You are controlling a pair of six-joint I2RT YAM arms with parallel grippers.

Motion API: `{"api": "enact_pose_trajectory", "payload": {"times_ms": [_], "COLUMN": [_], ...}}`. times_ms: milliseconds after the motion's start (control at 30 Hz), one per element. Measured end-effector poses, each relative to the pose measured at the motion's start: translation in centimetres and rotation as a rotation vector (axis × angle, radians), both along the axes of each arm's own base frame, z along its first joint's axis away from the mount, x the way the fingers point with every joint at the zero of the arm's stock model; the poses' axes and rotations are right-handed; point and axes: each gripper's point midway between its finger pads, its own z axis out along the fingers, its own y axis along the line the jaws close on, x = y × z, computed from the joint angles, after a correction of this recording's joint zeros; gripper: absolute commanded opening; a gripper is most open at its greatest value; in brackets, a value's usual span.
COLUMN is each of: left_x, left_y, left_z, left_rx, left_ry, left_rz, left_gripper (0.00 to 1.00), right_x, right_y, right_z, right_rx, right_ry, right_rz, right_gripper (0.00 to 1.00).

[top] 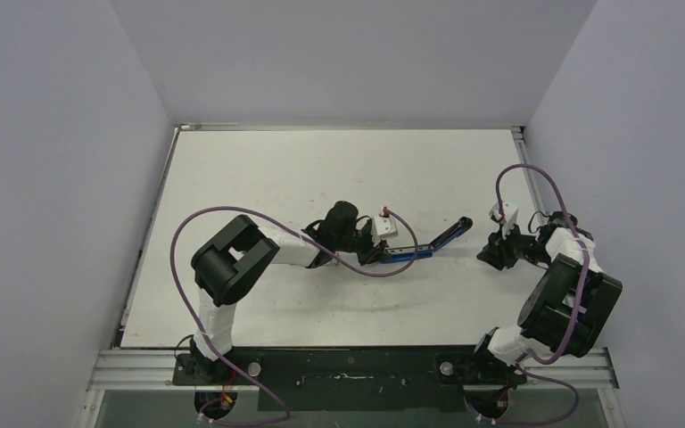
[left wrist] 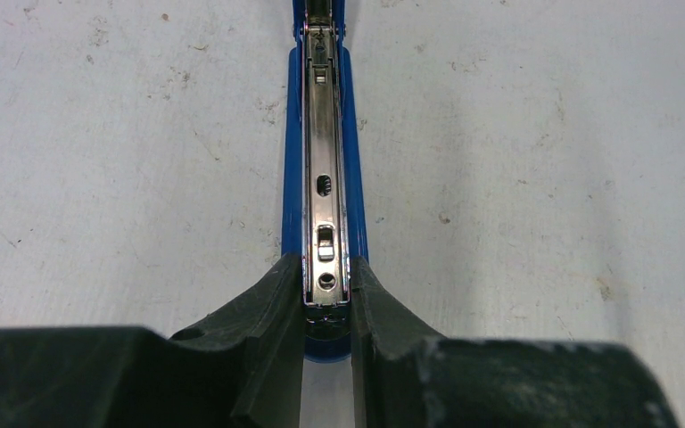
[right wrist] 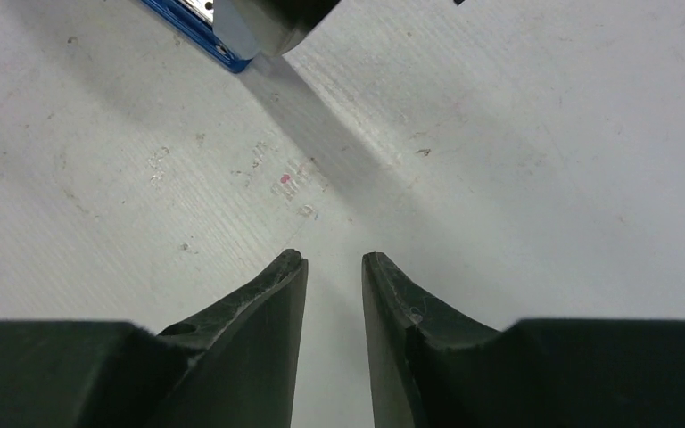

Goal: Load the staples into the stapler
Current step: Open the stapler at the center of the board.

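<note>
The stapler (top: 410, 253) lies open in the middle of the table, its black top (top: 450, 234) swung out to the right of the blue body. In the left wrist view the silvery magazine channel (left wrist: 325, 178) runs straight away from me inside the blue body (left wrist: 291, 196). My left gripper (left wrist: 325, 267) is shut on the near end of that body, one finger (left wrist: 268, 303) on each side. My right gripper (right wrist: 334, 259) hangs just above bare table, right of the stapler, its jaws a narrow gap apart with nothing between them. The stapler's blue end (right wrist: 192, 22) shows at the top left there. The staples are out of view.
Grey walls close the white table (top: 339, 169) in on three sides. A metal rail (top: 348, 366) with both arm bases runs along the near edge. A few small marks and a pink speck (right wrist: 285, 180) lie ahead of my right gripper.
</note>
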Motion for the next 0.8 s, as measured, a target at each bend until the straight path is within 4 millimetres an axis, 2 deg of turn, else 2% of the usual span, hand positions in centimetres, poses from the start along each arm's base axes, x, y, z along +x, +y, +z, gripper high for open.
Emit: {"api": "enact_pose_trajectory", "payload": {"times_ms": [133, 267, 433, 533, 600, 700, 800], "left_x": [0.0, 0.0, 0.1, 0.1, 0.1, 0.1, 0.1], "left_y": [0.0, 0.0, 0.0, 0.0, -0.1, -0.1, -0.1], "left_z": [-0.1, -0.3, -0.3, -0.3, -0.4, -0.4, -0.4], "left_rx": [0.001, 0.002, 0.003, 0.002, 0.001, -0.001, -0.002], "left_ry": [0.000, 0.002, 0.002, 0.004, 0.006, 0.007, 0.007], "left_rz": [0.002, 0.002, 0.005, 0.007, 0.008, 0.010, 0.010], "left_gripper": [0.00, 0.00, 0.00, 0.00, 0.00, 0.00, 0.00], "right_x": [-0.7, -0.8, 0.7, 2.0, 2.9, 4.2, 5.4], "right_y": [0.6, 1.2, 2.5, 4.7, 6.4, 8.1, 8.8], "right_z": [0.2, 1.9, 6.8, 10.2, 11.7, 12.2, 10.8], "right_rx": [0.026, 0.042, -0.010, -0.050, -0.059, -0.063, -0.090], "right_ry": [0.025, 0.023, -0.077, -0.165, -0.195, -0.194, -0.146], "right_rz": [0.010, -0.007, -0.052, -0.048, -0.041, -0.050, -0.084], "right_gripper": [0.56, 0.66, 0.74, 0.77, 0.79, 0.79, 0.77]}}
